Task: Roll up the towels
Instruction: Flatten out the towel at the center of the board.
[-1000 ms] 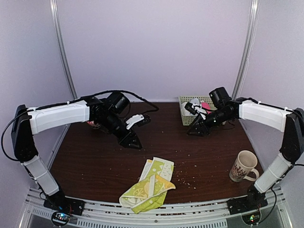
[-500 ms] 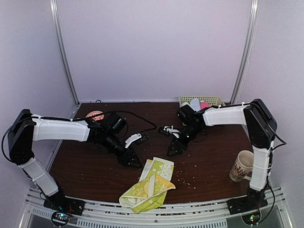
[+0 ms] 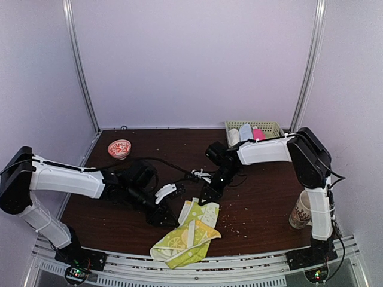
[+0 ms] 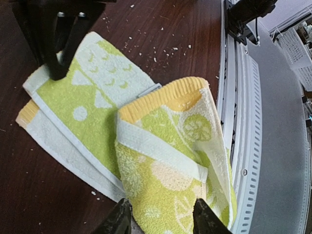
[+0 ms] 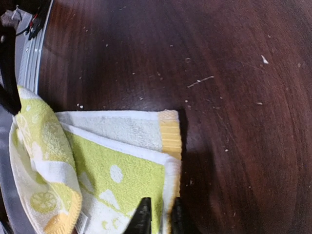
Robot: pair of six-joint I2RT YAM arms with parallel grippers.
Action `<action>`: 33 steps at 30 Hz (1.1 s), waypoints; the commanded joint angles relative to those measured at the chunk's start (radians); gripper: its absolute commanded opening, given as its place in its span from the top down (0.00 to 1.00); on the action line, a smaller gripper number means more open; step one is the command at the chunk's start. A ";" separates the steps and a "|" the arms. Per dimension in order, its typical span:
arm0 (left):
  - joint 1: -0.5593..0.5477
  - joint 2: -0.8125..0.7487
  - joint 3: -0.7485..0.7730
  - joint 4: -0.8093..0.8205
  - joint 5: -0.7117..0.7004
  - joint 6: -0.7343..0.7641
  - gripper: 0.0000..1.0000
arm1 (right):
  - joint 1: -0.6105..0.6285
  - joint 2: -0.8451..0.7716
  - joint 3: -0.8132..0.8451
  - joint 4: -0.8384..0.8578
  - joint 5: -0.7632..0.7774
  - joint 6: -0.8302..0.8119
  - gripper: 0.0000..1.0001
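Note:
The yellow-green towel (image 3: pixel 187 234) lies half folded near the table's front edge, its patterned fold lying over its near half (image 4: pixel 165 161). My left gripper (image 4: pixel 161 223) hovers open at the fold's left end, one finger on each side of it; from above the left gripper (image 3: pixel 160 218) is just left of the towel. My right gripper (image 5: pixel 159 222) is at the towel's far end (image 5: pixel 146 146), jaws drawn close with the white edge between them; from above the right gripper (image 3: pixel 207 196) meets that end. A pink towel (image 3: pixel 258 134) sits in the basket (image 3: pixel 272 126).
The basket at the back right also holds white and light-blue cloths (image 3: pixel 245 131). A patterned mug (image 3: pixel 305 209) stands at the right, a red bowl (image 3: pixel 119 147) at the back left. Crumbs dot the wood. The metal front rail (image 4: pixel 239 122) runs beside the towel.
Both arms came forward and down to the yellow-green towel. The right gripper left the basket, reached the towel's far end and narrowed its jaws on the edge.

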 commanded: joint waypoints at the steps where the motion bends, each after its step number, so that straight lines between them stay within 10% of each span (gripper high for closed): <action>1: -0.039 0.042 0.010 0.025 -0.037 0.023 0.56 | -0.001 0.017 0.032 -0.024 0.008 0.020 0.95; 16: -0.164 -0.004 0.067 -0.013 -0.435 0.139 0.53 | -0.108 -0.226 0.017 -0.160 -0.234 0.003 1.00; 33: -0.196 0.212 0.159 0.045 -0.837 0.153 0.59 | -0.109 -0.133 0.028 -0.250 -0.265 -0.079 1.00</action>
